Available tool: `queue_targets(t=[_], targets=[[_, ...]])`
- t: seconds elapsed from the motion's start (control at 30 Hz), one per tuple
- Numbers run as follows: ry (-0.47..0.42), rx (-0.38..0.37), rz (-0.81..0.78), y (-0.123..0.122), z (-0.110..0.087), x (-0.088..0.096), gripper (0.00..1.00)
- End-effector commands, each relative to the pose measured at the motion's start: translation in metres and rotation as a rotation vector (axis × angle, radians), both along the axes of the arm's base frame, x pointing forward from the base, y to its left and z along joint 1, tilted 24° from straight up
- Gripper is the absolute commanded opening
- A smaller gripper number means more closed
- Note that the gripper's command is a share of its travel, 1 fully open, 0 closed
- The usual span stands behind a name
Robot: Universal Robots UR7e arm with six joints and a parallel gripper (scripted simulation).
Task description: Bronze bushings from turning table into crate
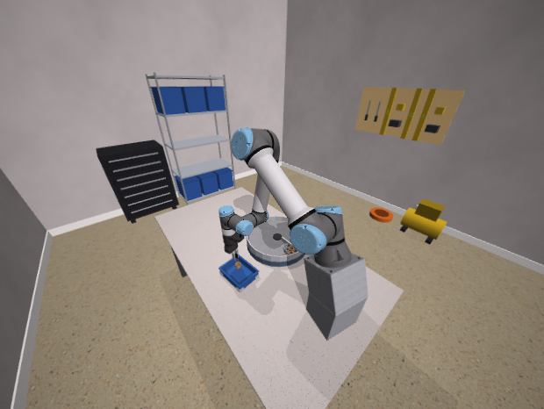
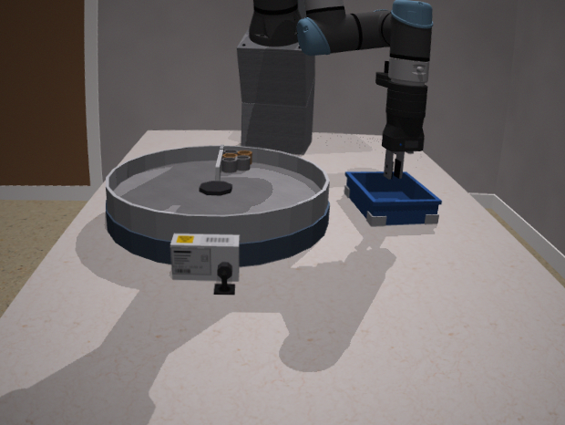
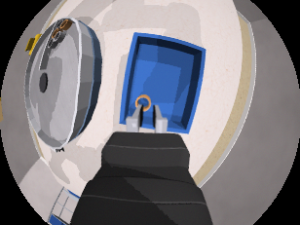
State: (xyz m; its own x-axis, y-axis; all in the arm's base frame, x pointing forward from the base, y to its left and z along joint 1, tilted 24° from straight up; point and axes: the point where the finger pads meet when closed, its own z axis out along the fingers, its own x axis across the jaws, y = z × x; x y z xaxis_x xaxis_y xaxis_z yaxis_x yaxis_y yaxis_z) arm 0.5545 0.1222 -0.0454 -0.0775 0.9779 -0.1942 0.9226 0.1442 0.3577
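Overhead, the gripper [image 1: 236,258] [image 2: 394,176] [image 3: 148,109] is held with its fingers apart and nothing clamped, its tips above the blue crate [image 1: 228,278] [image 2: 406,213] [image 3: 168,72]. One bronze bushing [image 1: 238,265] [image 3: 137,104] is contained in the crate. Other bronze bushings [image 1: 290,249] [image 2: 245,154] [image 3: 65,24] are grouped with steel bushings [image 2: 229,165] on the turning table [image 1: 263,240] [image 2: 159,223] [image 3: 63,96], beside its thin bar [image 2: 219,164].

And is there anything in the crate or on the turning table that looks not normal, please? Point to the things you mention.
Nothing stands out. The crate [image 1: 229,280] [image 2: 406,213] [image 3: 128,79] sits flat, with one bronze bushing [image 1: 238,265] [image 3: 136,101] visible inside. The other bushings [image 1: 289,249] [image 2: 243,162] [image 3: 57,35] are bunched beside the bar [image 2: 218,165] on the turning table [image 1: 276,260] [image 2: 273,226] [image 3: 90,72]; I see none spilled.
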Motion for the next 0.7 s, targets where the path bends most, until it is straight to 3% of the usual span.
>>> queue_targets(t=[0.0,0.13,0.3,0.67], targets=[[0.001,0.000,0.000,0.001,0.007,-0.003,0.42],[0.001,0.000,0.000,0.001,0.007,-0.003,0.42],[0.000,0.000,0.000,0.009,0.053,-0.022,0.42],[0.000,0.000,0.000,0.009,0.053,-0.022,0.42]])
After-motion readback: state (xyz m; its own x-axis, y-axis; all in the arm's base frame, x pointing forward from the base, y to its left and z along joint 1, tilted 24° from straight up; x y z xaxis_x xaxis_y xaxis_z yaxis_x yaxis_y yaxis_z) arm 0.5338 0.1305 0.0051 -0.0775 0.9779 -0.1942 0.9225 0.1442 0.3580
